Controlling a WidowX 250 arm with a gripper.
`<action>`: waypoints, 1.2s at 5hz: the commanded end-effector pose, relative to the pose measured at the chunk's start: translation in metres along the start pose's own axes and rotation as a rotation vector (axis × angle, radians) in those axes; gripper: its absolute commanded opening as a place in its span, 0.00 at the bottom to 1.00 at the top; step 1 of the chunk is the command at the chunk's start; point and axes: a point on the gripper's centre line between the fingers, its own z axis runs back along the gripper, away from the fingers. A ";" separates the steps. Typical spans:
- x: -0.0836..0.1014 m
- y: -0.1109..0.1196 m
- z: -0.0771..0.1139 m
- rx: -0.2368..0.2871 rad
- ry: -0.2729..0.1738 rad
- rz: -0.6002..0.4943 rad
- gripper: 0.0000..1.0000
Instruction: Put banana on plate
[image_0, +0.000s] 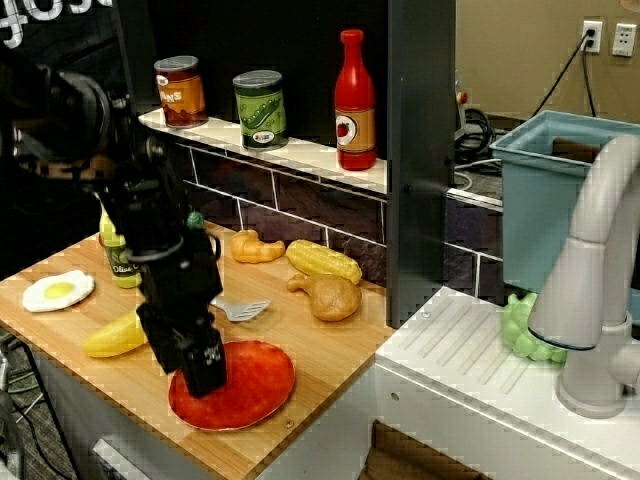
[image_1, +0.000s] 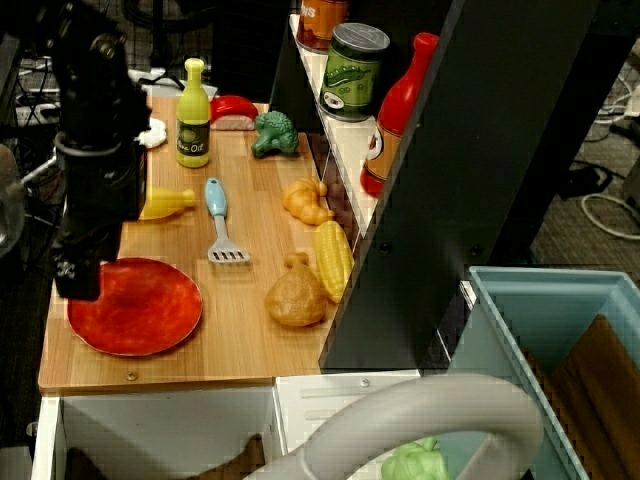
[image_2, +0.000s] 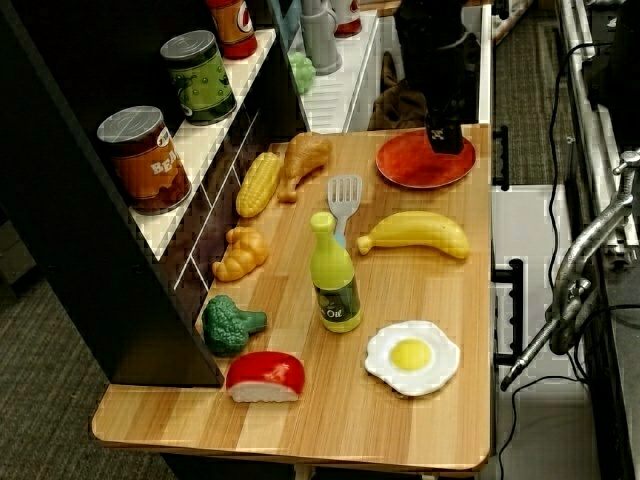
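Note:
The yellow banana (image_2: 415, 232) lies flat on the wooden counter, between the spatula and the fried egg; it also shows as the banana (image_0: 115, 337) to the left of the arm and the banana (image_1: 165, 203) partly behind it. The red-orange plate (image_0: 255, 390) sits at the counter's front corner with nothing on it. My black gripper (image_0: 203, 375) points down over the plate's left part, seen too as the gripper (image_2: 447, 140) and gripper (image_1: 78, 285). It holds nothing that I can see. Its dark fingers merge, so their spacing is unclear.
On the counter lie a blue-handled spatula (image_1: 220, 225), corn cob (image_2: 257, 183), chicken drumstick (image_2: 303, 158), croissant (image_2: 240, 253), oil bottle (image_2: 334, 275), fried egg (image_2: 411, 357), broccoli (image_2: 230, 325) and a red-white piece (image_2: 265, 376). Cans and a ketchup bottle (image_0: 355, 100) stand on the shelf.

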 end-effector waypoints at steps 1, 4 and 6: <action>-0.004 0.042 0.052 0.034 -0.040 -0.042 1.00; 0.003 0.089 0.058 0.046 -0.058 0.064 1.00; 0.016 0.106 0.041 0.008 -0.061 0.170 1.00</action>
